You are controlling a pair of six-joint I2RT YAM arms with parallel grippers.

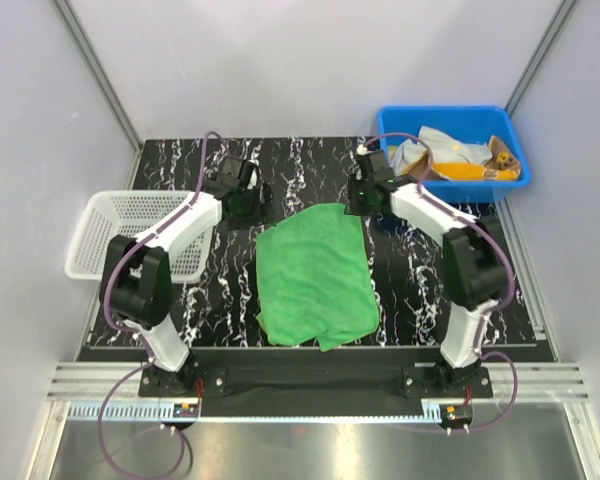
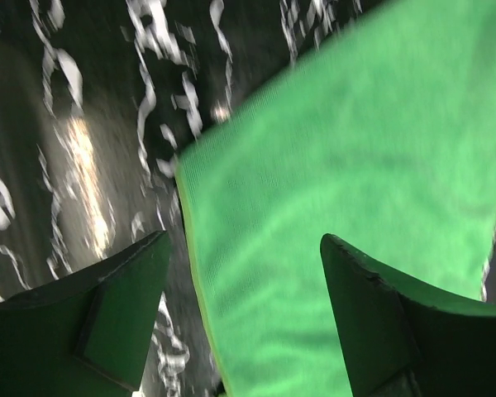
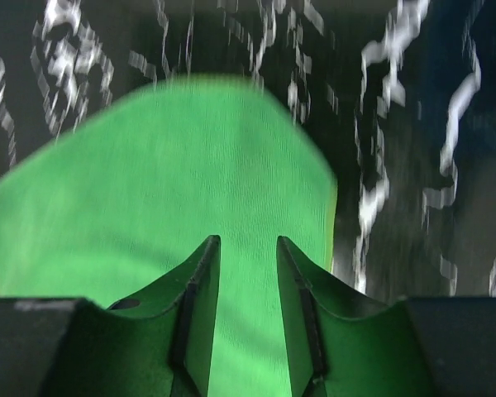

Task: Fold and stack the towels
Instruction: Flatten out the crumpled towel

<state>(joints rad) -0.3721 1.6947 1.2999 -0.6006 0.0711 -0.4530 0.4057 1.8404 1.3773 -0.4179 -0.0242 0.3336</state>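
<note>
Centre: green towel spread.
Your left gripper, 11 o'clock: wide open, empty. Your right gripper, 1 o'clock: nearly closed, grip unclear.

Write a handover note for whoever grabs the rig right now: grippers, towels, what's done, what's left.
Left gripper: open, straddling the far-left edge of the green towel, holding nothing.
Right gripper: jaws nearly closed over the towel near its far-right corner, with cloth showing in the gap. Grip unconfirmed.
The green towel lies spread out mid-table, unfolded. The other towels are heaped in the blue bin.
Done: one towel laid out.
Left: fold it, then fold and stack the rest.
</note>
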